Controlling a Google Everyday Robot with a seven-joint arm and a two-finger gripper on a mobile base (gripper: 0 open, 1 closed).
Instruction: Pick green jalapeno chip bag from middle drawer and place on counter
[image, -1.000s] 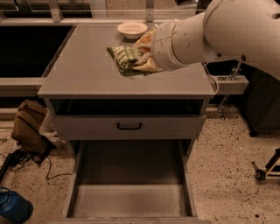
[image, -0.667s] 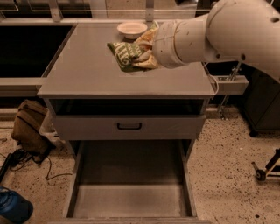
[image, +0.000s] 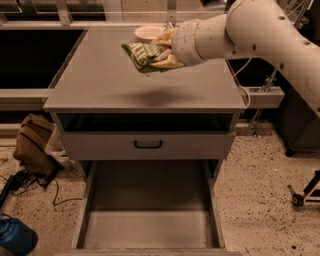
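The green jalapeno chip bag (image: 141, 54) is held in my gripper (image: 162, 50), a little above the counter (image: 125, 82), toward its far middle. The gripper's pale fingers are shut on the bag's right end, and the white arm reaches in from the upper right. The bag casts a soft shadow on the counter below it. The middle drawer (image: 150, 210) is pulled out at the bottom of the view, and its grey floor is bare.
A pale bowl (image: 148, 32) sits at the counter's back edge, just behind the gripper. A shut drawer front with a black handle (image: 148, 144) lies above the open drawer. A brown bag (image: 34, 145) and a blue object (image: 17, 235) lie on the floor at left.
The gripper and the chip bag have moved away, further over the counter toward its back.
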